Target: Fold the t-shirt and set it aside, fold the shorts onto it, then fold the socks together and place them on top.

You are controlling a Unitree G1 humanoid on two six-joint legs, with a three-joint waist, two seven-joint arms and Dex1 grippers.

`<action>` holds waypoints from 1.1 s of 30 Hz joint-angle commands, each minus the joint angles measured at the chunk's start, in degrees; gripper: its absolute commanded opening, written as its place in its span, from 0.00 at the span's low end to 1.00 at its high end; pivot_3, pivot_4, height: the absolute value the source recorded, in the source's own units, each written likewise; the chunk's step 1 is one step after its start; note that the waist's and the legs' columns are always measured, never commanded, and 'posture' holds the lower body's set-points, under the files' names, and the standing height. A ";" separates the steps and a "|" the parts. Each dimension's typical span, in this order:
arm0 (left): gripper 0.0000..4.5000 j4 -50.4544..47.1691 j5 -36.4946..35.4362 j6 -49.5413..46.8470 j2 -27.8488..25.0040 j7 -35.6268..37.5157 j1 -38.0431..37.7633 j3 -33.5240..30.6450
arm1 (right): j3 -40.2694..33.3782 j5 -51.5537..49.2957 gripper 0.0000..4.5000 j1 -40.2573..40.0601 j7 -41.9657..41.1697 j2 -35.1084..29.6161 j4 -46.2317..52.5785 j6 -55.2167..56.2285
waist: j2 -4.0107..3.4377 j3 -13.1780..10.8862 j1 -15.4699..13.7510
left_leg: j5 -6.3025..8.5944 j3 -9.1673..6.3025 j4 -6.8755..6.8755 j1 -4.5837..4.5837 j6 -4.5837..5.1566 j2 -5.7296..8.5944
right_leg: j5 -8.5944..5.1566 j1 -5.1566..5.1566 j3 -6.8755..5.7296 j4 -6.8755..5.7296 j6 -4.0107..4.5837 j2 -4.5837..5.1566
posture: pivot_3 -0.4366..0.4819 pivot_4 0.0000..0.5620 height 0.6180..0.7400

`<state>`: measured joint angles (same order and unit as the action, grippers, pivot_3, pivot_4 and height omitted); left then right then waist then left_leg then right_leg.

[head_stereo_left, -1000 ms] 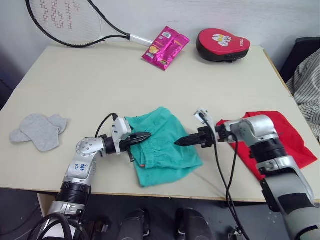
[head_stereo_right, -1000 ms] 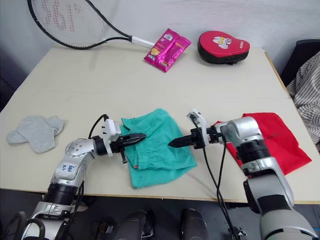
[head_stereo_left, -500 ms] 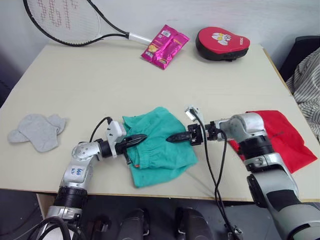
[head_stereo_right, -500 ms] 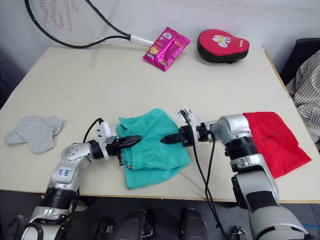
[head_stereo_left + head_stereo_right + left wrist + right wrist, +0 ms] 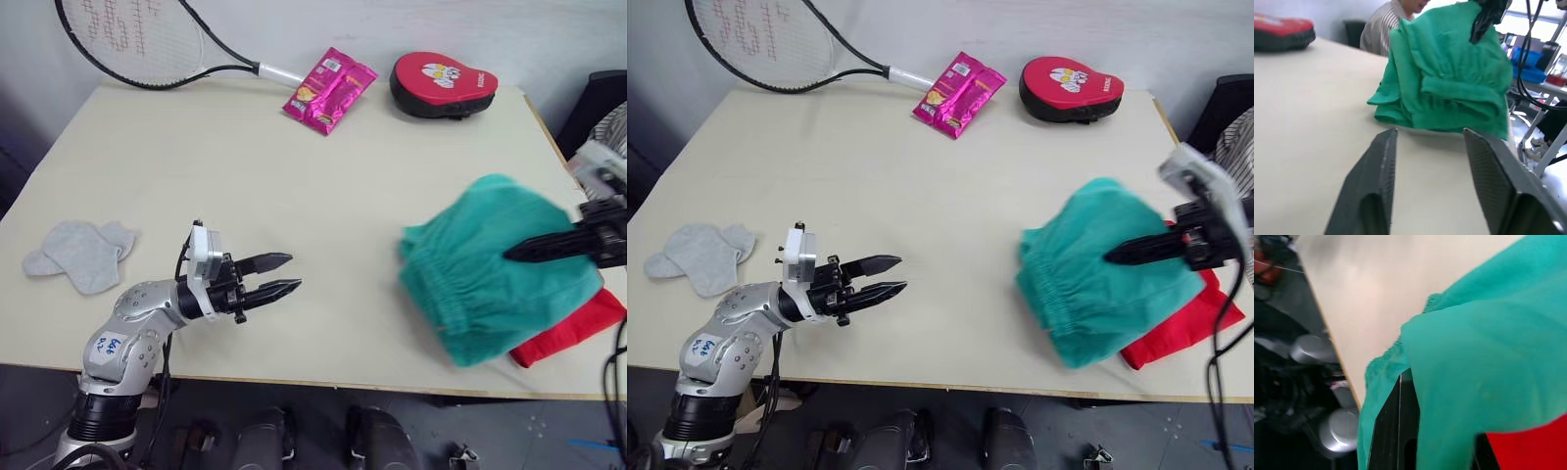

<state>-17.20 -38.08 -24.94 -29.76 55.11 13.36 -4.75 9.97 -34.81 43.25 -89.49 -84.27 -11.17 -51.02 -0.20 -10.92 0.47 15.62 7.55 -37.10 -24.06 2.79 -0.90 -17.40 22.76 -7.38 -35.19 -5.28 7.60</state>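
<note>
Beige table (image 5: 294, 166) against a pale wall, dark floor below its near edge. Left gripper (image 5: 277, 277) at lower left centre of the left eye view, fingers spread apart and empty, hovering just over bare tabletop; left wrist view shows both finger pads (image 5: 1376, 186) parted with nothing between them. Right gripper (image 5: 534, 251) at the right edge, its black fingers clamped on the shorts (image 5: 490, 269); right wrist view shows teal cloth draped over a dark finger (image 5: 1396, 431). The shorts are bunched and lifted clear of the table, held over the t-shirt (image 5: 568, 328), of which a red strip shows under them at lower right, near the table's front right corner. Socks (image 5: 80, 253) lie flat at the left side of the table, overlapping each other, well apart from both grippers. Upper edge of the frame: tennis racket (image 5: 127, 44) at upper left, pink snack packet (image 5: 329, 88) just right of its handle, red and black pad (image 5: 441, 84) at upper right. Striped fabric (image 5: 1242, 147) at the far right beyond the table.
</note>
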 commanded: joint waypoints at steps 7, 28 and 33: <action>0.99 -1.90 -0.62 0.76 -2.05 1.51 -0.15 -0.99 | 13.22 25.87 0.00 6.21 -1.04 4.21 -33.60 33.61 | -0.15 -0.08 0.00 | -0.04 0.33 -0.11 0.02 0.07 0.02 | 0.04 0.09 0.21 -0.07 -0.07 -0.03 | 0.48 0.27 1.00; 1.00 0.31 0.30 1.92 -8.20 1.92 -4.24 -6.97 | -21.36 17.55 0.88 -7.49 15.27 14.94 -24.53 54.94 | -0.30 -0.15 0.49 | -0.34 0.83 -0.05 0.46 0.34 -0.02 | 0.04 0.10 0.83 -0.43 -0.07 -0.12 | 0.48 0.27 1.00; 1.00 4.98 5.22 9.75 -5.83 -2.50 -5.17 -10.40 | -32.84 9.21 0.99 -28.01 29.26 27.83 12.13 45.48 | 0.12 0.04 0.80 | -0.02 0.70 0.09 0.85 -0.12 -0.25 | -0.01 -0.28 0.76 -0.38 0.01 -0.24 | 0.48 0.27 1.00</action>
<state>-12.17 -33.66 -17.94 -35.91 54.26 8.66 -12.47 -20.68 -23.69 17.50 -64.02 -57.80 -6.67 -3.88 -0.08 -10.87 1.27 15.66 8.23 -37.02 -23.21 2.67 -1.17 -17.42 22.48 -6.62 -35.58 -5.24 7.36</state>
